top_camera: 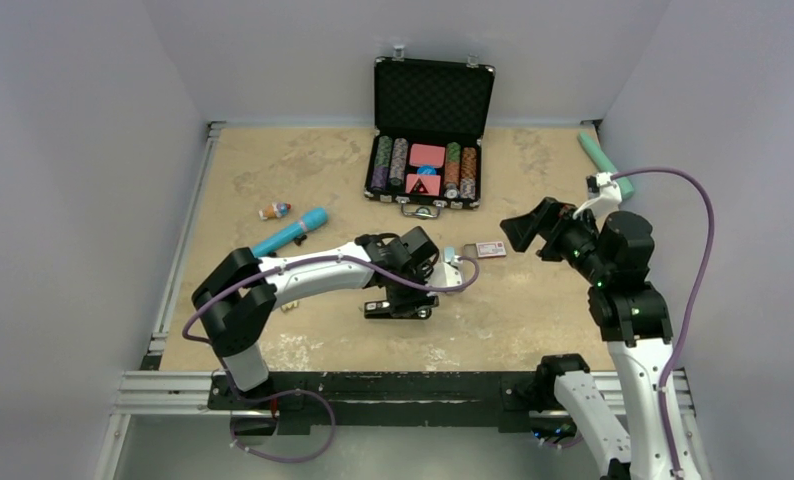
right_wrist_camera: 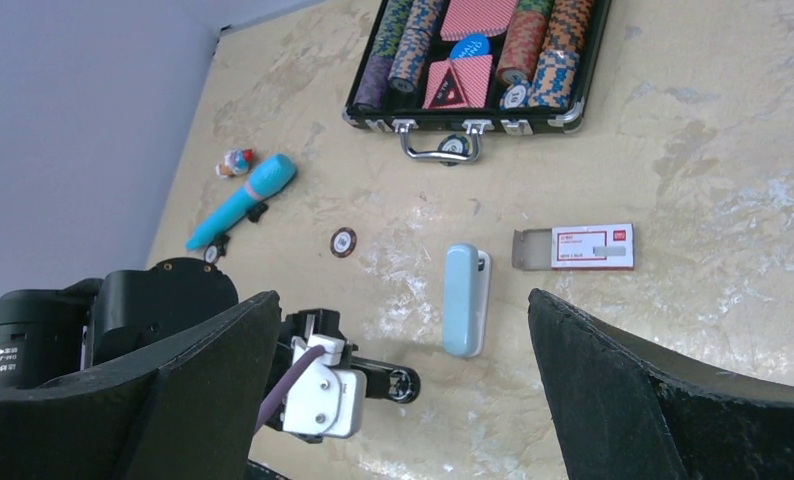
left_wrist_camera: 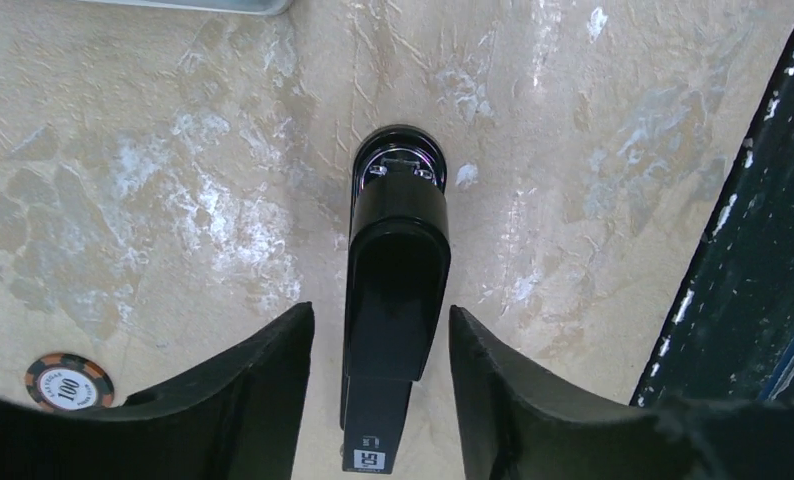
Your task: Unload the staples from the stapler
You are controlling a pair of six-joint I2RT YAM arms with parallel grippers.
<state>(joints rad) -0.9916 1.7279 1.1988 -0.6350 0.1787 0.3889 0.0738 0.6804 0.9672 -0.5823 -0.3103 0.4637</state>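
The stapler [left_wrist_camera: 393, 290] lies flat on the table [top_camera: 303, 170] at 6 o'clock of centre, near the black front rail [top_camera: 393, 385], with bare mottled surface at its 3 and 9 o'clock. The left tool [left_wrist_camera: 380, 315] straddles it, spread. Only the left wrist view shows the narrow gaps between the matte fingers [left_wrist_camera: 243, 400] and the glossy, round-nosed body. A poker chip [left_wrist_camera: 70, 382] marked 100 lies at 8 o'clock. The right tool [right_wrist_camera: 403, 300] is spread wide, well apart at 3 o'clock. Its view resolves a pale blue oblong [right_wrist_camera: 461, 298] near a red-and-white box [right_wrist_camera: 578, 246], both small overhead. The chip case [top_camera: 433, 130] stands open at 12 o'clock.
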